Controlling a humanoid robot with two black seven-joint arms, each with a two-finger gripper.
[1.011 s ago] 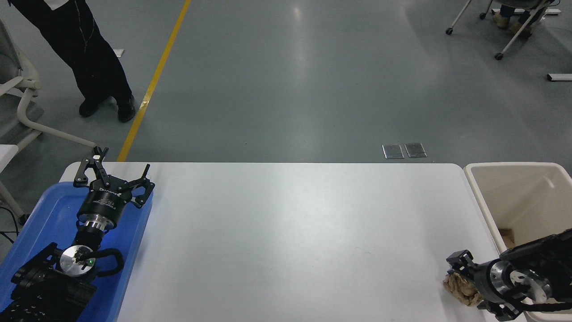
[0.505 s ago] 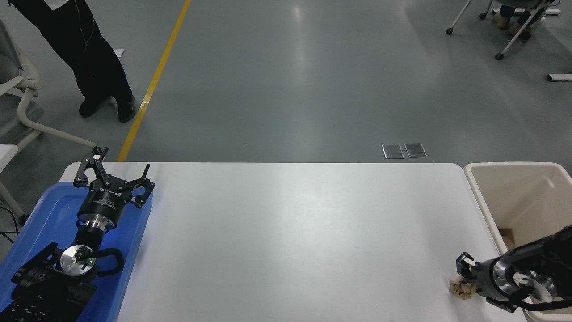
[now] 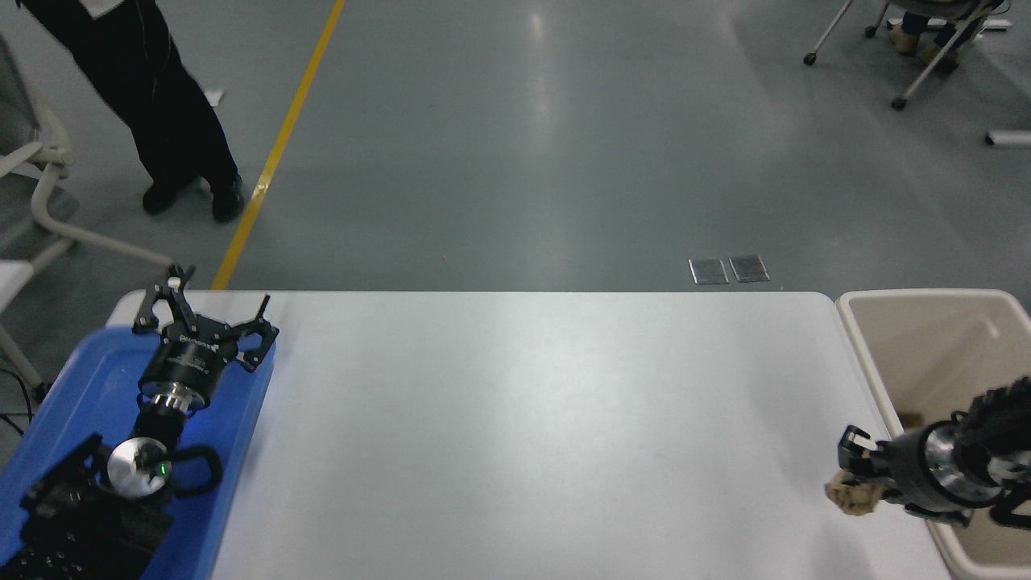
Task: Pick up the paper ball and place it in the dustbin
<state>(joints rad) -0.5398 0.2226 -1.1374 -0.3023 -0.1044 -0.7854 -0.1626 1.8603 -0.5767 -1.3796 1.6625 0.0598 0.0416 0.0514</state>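
Paper ball (image 3: 855, 494) is pinched at the tips of the right gripper (image 3: 860, 482), which is closed on it; the fingers are sunk well into the wad. The bin (image 3: 866, 358) lies just behind the gripper, its rim under the wrist. If the grip loosens, the ball could be shed onto the table (image 3: 515, 419) during the swing over the rim. The left gripper (image 3: 201, 310) is parked, spread open, over the tray (image 3: 80, 379).

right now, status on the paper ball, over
Right end effector shut on paper ball, near table's right edge. Dustbin just beyond. Left end effector open, parked over blue tray. Nothing between.
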